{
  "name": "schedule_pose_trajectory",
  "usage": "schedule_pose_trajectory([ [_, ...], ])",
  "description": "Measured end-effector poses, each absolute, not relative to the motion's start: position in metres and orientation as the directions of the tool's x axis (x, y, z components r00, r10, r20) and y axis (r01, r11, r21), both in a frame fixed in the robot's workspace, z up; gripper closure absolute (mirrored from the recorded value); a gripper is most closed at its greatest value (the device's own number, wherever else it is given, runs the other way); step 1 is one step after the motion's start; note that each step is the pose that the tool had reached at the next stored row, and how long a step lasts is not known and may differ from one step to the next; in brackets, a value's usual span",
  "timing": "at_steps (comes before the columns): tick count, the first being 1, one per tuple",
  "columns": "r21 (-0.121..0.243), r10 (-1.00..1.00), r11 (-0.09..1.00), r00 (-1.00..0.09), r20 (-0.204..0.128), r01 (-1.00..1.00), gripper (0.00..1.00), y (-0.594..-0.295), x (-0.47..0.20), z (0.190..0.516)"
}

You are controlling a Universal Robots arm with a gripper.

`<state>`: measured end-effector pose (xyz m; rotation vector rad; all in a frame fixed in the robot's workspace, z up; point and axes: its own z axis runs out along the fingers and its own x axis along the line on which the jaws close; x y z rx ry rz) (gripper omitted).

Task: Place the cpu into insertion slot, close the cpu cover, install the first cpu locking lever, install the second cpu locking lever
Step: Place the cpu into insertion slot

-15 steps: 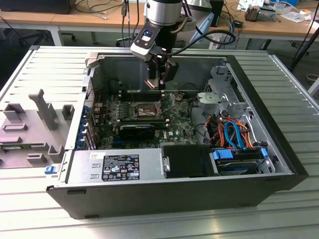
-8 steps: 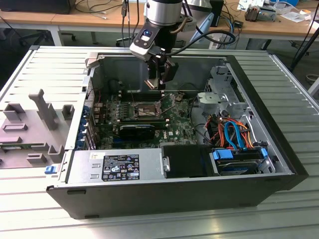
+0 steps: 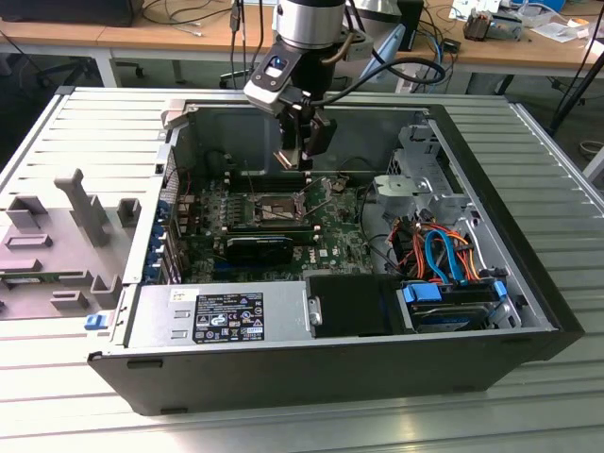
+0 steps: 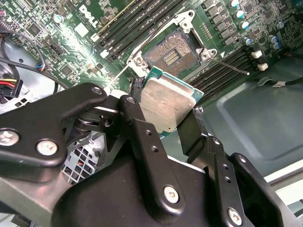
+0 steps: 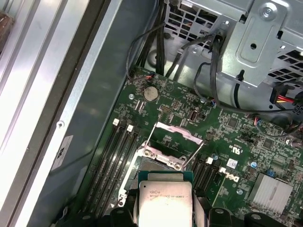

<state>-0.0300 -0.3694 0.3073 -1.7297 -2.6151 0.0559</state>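
on the exterior view's left, some grey plastic holders (image 3: 71, 222) sit on the ribbed metal table (image 3: 85, 123). next comes the open computer case (image 3: 283, 377), lying flat with its green board (image 3: 335, 231) showing. the gripper (image 3: 304, 160) hangs over the middle of the board, a little above the insertion slot (image 3: 274, 209). its jaws are closed on the cpu (image 4: 166, 104) and pinch it by two sides. the cpu's silver top faces the camera in both wrist views. the cpu is up in the air and does not touch the board. the slot under it is open, with its dark middle showing. the cpu cover (image 5: 174, 138) stands up, open, at one edge of the slot. a thin locking lever (image 4: 230, 67) sticks out beside the slot. on the exterior view's right, a metal drive cage (image 3: 420, 179) and orange and blue cables (image 3: 436, 253) sit at that end of the case.
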Motion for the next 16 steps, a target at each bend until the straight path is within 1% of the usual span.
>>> schedule_pose_trajectory([
  [16, -0.033, 0.941, 0.337, -0.337, -0.015, 0.941, 0.45, -0.3694, -0.0300, 0.3069],
])
